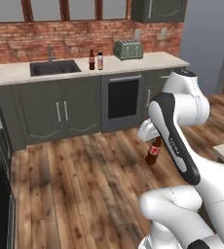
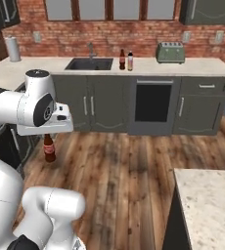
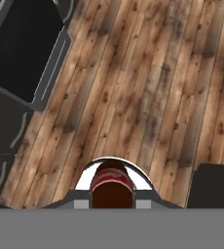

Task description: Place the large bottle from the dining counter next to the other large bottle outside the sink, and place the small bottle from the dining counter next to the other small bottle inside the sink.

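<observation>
The hand [image 2: 49,133], low at the left of the right base view, is clamped tight around the neck of the small bottle [image 2: 49,149], which hangs upright beneath it over the wooden floor [image 2: 124,161], well short of the cabinets. To carry this well, I'd say keep the bottle vertical and the grip firm while crossing the open floor, then come in high over the counter [image 2: 192,66] edge. Up at the far wall the sink [image 2: 89,64] waits left of the tall brown bottle [image 2: 122,59] and the yellow-pink bottle [image 2: 130,61], standing side by side.
</observation>
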